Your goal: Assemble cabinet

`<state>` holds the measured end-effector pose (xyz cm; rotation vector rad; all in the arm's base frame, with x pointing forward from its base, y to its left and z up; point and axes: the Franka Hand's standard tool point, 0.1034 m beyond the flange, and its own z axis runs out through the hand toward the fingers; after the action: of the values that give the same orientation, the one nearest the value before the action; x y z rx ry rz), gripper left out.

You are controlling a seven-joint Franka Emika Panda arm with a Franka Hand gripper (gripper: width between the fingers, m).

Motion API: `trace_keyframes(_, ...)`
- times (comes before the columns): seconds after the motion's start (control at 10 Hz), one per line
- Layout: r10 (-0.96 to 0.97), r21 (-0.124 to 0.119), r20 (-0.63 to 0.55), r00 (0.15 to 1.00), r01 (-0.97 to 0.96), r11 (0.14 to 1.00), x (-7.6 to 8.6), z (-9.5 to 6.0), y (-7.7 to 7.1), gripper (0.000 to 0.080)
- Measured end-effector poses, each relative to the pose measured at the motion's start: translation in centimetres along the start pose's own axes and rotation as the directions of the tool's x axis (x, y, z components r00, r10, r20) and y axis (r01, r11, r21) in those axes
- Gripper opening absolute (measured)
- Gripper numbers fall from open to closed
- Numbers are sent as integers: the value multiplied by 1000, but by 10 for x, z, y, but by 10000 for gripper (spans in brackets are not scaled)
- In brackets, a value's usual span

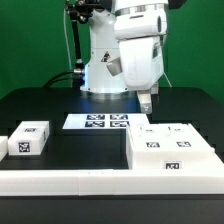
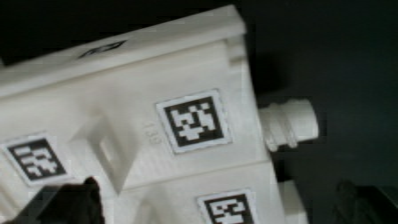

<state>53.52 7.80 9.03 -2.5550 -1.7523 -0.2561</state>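
The cabinet (image 1: 170, 146) is a large white boxy piece with several black-and-white tags on top, lying on the black table at the exterior view's right. My gripper (image 1: 147, 103) hangs just above its far left corner. In the wrist view the cabinet (image 2: 125, 110) fills most of the picture, with tags and a round white knob (image 2: 294, 125) on its side. My gripper (image 2: 214, 208) is open, and its dark fingers (image 2: 63, 200) stand wide apart on either side of the cabinet's edge. I cannot see them touching it.
The marker board (image 1: 103, 122) lies flat in the middle of the table. A small white tagged block (image 1: 28, 138) sits at the exterior view's left. A long low white rail (image 1: 70, 182) runs along the front. The robot's base (image 1: 105, 65) stands at the back.
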Motion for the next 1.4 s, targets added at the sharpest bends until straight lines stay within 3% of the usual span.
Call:
trace_keyframes(0.2,296,25,-15,955,-296,955,-3,1,-2,649)
trace_keyframes(0.5,448,29,-14,894,-447,894,-1,2,-4,649)
trace_keyframes(0.7,625,26,-15,781,-625,781,0,2,-9,649)
trace_keyframes(0.8,752,20,-29,658,-752,659,5,-1,-14,649)
trace_keyframes(1.0,843,27,-53,535,-843,537,7,3,-27,649)
trace_keyframes(1.4,869,31,-60,492,-869,494,9,4,-28,649)
